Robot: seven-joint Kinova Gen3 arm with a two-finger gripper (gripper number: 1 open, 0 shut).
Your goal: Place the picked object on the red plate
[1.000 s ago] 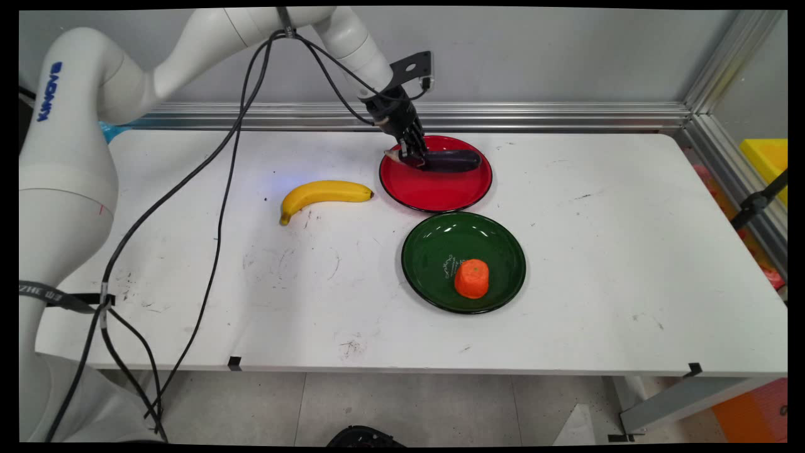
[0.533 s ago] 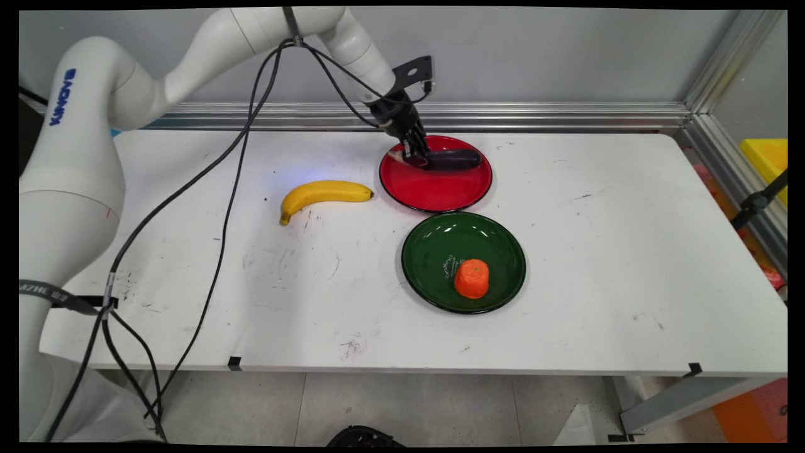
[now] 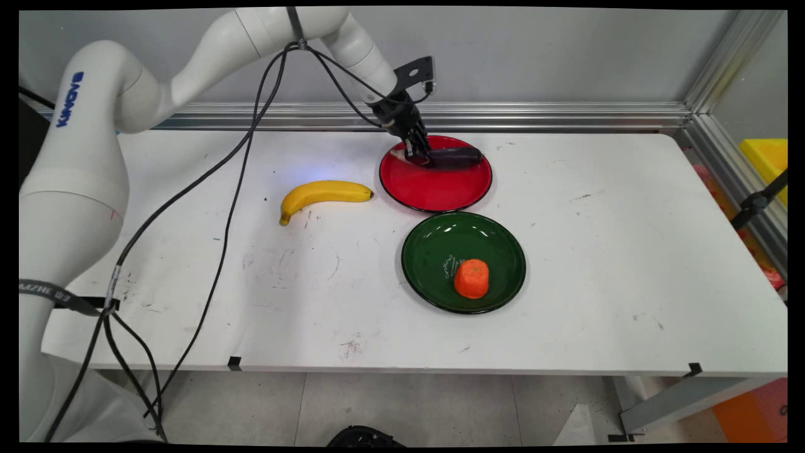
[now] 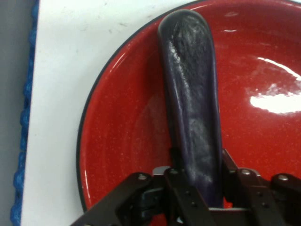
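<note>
Main view: the gripper [image 3: 420,153] is down on the far side of the glossy red plate [image 3: 440,189], pinching the left end of a long dark purple eggplant [image 3: 458,158] that lies across the plate's far half. Against the frame half a second ago, gripper and eggplant sit slightly farther back. A smooth curved banana [image 3: 322,194] lies left of the plate; a green plate [image 3: 440,251] nearer the camera holds a stubby orange carrot piece [image 3: 471,279].

Hand view: the fingers [image 4: 176,165] press both sides of the eggplant [image 4: 193,103], its skin matte and scuffed, rounded tip pointing away, over the speckled red plate [image 4: 122,141] with a thin black rim.
</note>
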